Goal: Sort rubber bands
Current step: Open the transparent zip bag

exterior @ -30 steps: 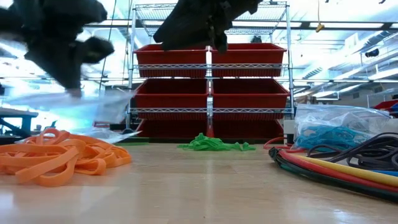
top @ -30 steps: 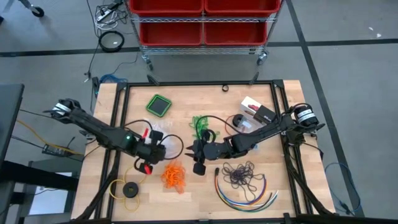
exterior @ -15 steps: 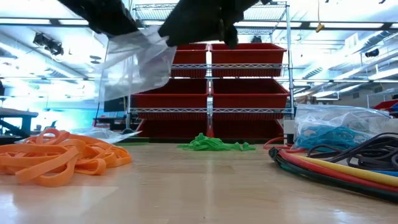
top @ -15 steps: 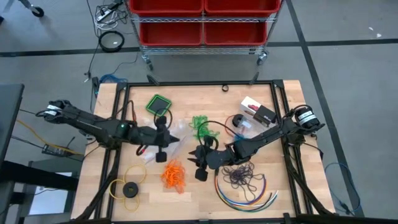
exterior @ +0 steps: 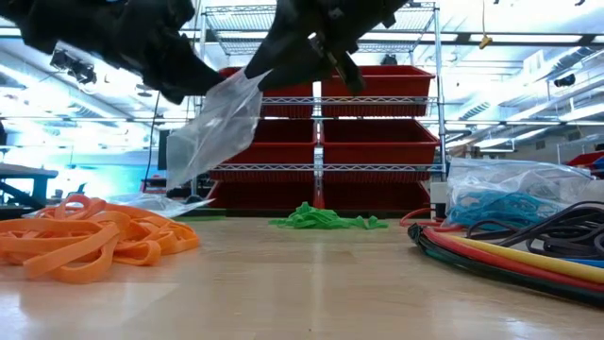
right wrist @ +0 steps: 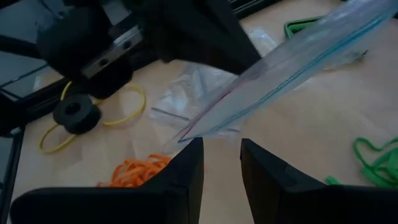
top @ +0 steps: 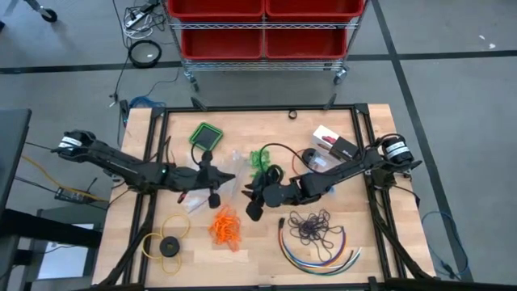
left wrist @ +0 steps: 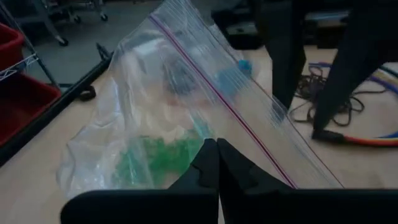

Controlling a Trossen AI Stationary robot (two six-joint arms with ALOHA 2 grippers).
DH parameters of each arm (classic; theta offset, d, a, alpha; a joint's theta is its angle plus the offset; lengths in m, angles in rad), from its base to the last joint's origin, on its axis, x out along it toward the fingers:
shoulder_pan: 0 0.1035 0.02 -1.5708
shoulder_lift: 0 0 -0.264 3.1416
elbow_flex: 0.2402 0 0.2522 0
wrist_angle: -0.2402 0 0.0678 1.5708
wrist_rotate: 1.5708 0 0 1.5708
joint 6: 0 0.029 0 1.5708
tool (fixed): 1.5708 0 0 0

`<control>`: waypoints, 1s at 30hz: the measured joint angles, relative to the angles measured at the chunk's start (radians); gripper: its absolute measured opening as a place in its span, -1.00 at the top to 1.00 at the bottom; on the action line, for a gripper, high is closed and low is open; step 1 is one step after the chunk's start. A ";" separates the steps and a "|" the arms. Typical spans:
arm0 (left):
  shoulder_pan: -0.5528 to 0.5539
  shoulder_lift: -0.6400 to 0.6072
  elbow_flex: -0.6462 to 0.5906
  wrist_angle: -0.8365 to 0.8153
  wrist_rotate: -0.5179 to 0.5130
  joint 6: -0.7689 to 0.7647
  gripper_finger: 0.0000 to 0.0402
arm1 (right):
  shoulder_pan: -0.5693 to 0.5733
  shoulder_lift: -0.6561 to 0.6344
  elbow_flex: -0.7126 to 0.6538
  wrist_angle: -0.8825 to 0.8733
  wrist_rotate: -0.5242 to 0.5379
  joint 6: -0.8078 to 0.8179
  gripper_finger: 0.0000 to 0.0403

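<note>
Evidently a clear zip bag [exterior: 215,123] is pinched by the fully closed left pincer [left wrist: 212,163] above the bench [top: 266,250], so that sorted rubber bands [top: 227,227] lying below can be bagged, while the right pincer [right wrist: 221,163] is poised just beside it, jaws parted and empty.

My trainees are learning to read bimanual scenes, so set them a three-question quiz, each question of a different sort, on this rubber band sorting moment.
1. True or false: the left end effector is shut on the clear plastic bag.
2. Multiple choice: in the low view, which bunch lies nearest the camera? A) green rubber bands B) orange rubber bands C) blue rubber bands
3. Fill in: the right end effector hangs with fingers apart beside the bag's ____ edge.

Key: 1 true; 2 B; 3 zip.
</note>
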 joint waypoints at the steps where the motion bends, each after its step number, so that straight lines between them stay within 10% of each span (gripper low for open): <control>1: -0.005 0.000 -0.016 0.034 -0.001 -0.004 1.00 | -0.005 0.000 0.000 0.000 0.000 0.004 0.53; 30: -0.121 0.006 -0.054 0.278 -0.095 0.084 1.00 | -0.060 -0.001 0.000 0.067 -0.036 -0.002 0.55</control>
